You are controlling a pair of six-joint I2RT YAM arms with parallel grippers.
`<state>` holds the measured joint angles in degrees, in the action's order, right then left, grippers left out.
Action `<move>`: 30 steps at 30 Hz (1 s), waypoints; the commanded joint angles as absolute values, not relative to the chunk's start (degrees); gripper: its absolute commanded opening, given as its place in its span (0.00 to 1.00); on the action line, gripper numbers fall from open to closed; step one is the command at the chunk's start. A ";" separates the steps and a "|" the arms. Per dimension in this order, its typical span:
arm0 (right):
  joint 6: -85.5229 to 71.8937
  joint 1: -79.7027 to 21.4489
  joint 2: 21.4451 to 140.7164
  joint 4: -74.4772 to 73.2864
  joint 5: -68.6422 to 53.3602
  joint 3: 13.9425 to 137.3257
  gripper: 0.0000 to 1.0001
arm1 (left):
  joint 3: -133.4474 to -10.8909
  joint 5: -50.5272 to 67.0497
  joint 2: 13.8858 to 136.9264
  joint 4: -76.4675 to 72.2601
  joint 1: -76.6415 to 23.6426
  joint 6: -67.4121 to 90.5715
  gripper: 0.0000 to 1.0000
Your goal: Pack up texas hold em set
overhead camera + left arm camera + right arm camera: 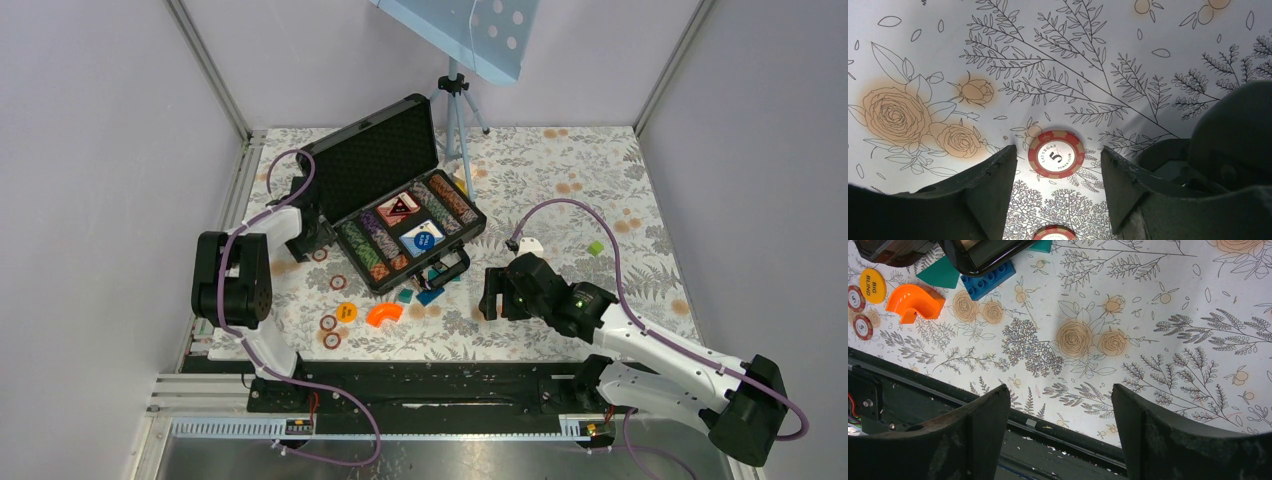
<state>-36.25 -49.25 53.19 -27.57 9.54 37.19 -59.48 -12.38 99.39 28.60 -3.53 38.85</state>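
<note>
Bolted at the near edge, both arms reach over the floral table [600,190]. From above, the black briefcase [375,165] lies open mid-table with its lid propped toward the back. Its long axis slants from near-left to far-right, and its handle [450,268] faces the arms. Inside, chip rows [365,250] flank a red deck [398,207] and a blue deck [422,238].

Left wrist view: the left gripper [1058,150] stands wide apart, holding nothing, straddling a red "5" chip [1056,154] lying flat.

Right wrist view: the right gripper [1060,390] gapes, holding nothing, over the table, the orange curved piece [913,301] well off to one side.
</note>
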 commanded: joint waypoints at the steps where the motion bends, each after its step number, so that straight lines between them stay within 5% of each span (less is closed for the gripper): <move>1: -36.14 -49.48 52.56 -27.51 10.74 37.00 0.81 | -61.00 -10.45 100.94 26.64 -4.80 37.45 0.61; 30: -36.29 -49.48 52.73 -27.45 10.29 37.50 0.81 | -51.86 -11.39 94.62 23.75 -5.04 38.24 0.42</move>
